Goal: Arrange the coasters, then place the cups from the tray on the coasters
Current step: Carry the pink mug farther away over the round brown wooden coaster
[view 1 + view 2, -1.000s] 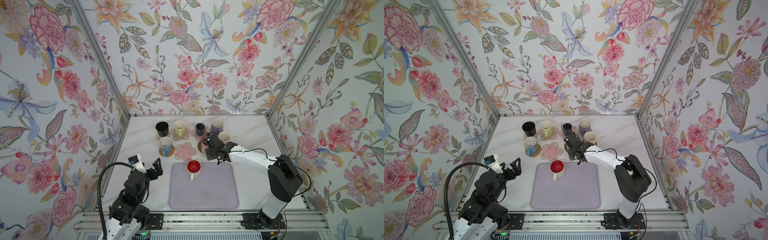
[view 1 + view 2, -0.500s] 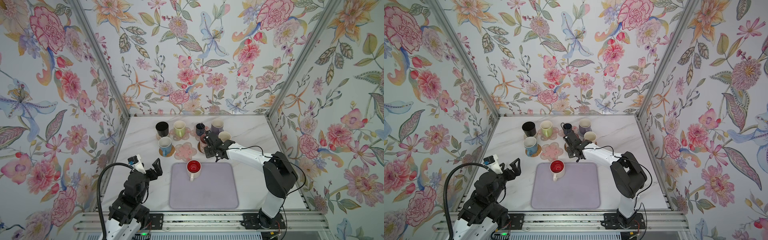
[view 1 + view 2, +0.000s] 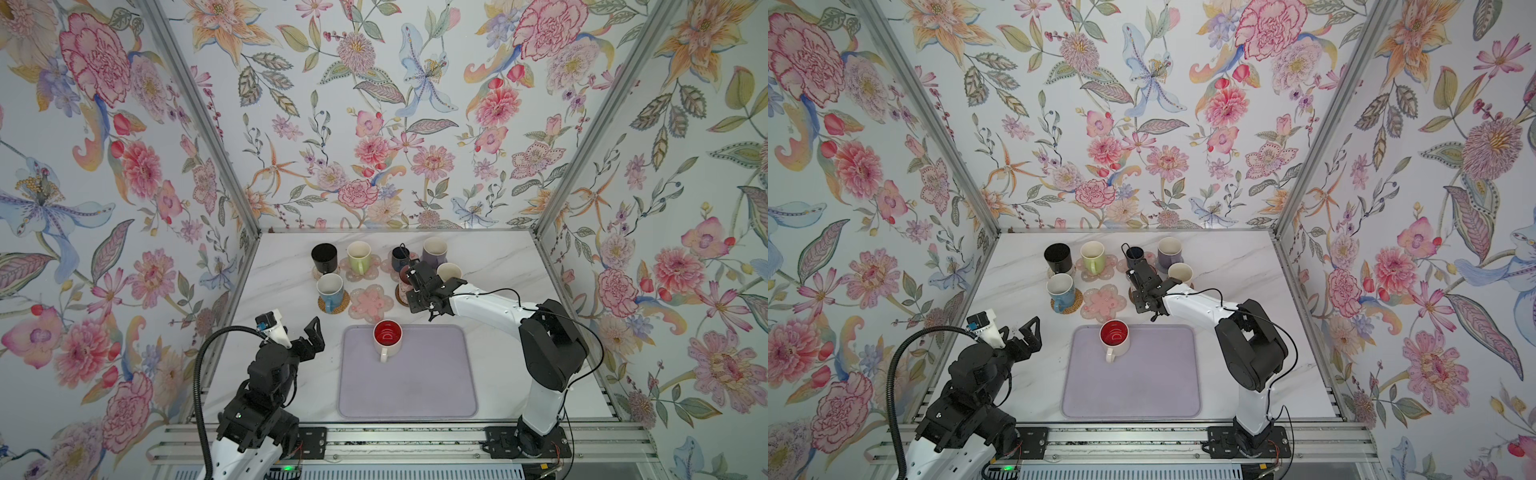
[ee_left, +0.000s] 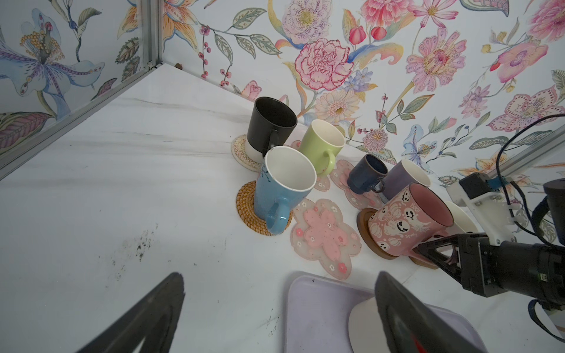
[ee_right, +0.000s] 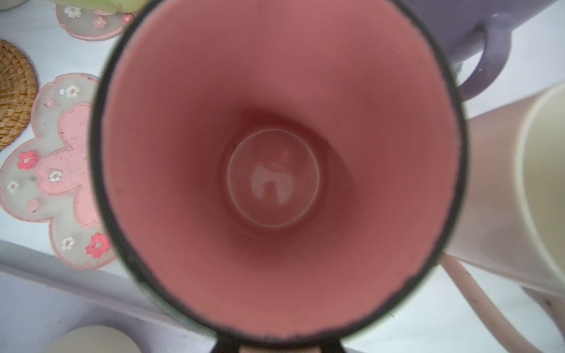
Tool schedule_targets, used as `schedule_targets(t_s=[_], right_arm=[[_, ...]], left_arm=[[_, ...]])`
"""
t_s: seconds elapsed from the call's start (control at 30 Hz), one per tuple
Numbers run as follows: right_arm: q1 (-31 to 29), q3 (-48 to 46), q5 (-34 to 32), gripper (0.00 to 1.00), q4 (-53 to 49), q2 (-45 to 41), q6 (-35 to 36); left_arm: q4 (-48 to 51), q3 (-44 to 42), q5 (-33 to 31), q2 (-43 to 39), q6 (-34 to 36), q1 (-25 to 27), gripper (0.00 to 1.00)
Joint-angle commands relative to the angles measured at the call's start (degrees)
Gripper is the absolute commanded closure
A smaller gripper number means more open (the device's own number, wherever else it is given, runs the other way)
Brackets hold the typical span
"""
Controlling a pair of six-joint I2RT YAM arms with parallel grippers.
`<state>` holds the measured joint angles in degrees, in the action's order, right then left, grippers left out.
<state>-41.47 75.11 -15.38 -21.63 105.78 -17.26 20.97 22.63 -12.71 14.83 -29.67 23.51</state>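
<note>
Cups [image 3: 329, 286] stand on coasters [image 3: 371, 270] at the far side of the bench [image 3: 282, 291]. The left hand [image 3: 305, 338] hangs open and empty, near the tray [image 3: 415, 386]. On the tray a red-lined cup [image 3: 387, 336] sits just beside a bare flower coaster [image 3: 371, 302]. Further right, the right hand [image 4: 429, 249] is closed on the pink mug [image 4: 406, 220], which rests on the brown coaster [image 4: 365, 227]. The next move is probably to let go, then carry the red-lined cup across.

One cup [image 3: 387, 337] stands at the far edge of the tray [image 3: 415, 382], and behind the tray the other cups [image 3: 330, 286] sit, seemingly all on coasters [image 3: 375, 270], flanking one bare coaster [image 3: 371, 302] in front.
</note>
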Motion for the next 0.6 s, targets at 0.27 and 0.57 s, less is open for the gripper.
schedule_targets(t_s=[0.27, 0.57], right_arm=[[0.49, 3.02, -0.09, 1.0, 3.23, 0.81, 0.47], [0.52, 3.11, -0.27, 1.0, 2.9, 1.1, 0.21]], left_arm=[[0.94, 0.66, -1.5, -0.68, 0.05, -0.21, 0.01], [0.94, 0.65, -1.54, -0.88, 0.05, -0.18, 0.01]])
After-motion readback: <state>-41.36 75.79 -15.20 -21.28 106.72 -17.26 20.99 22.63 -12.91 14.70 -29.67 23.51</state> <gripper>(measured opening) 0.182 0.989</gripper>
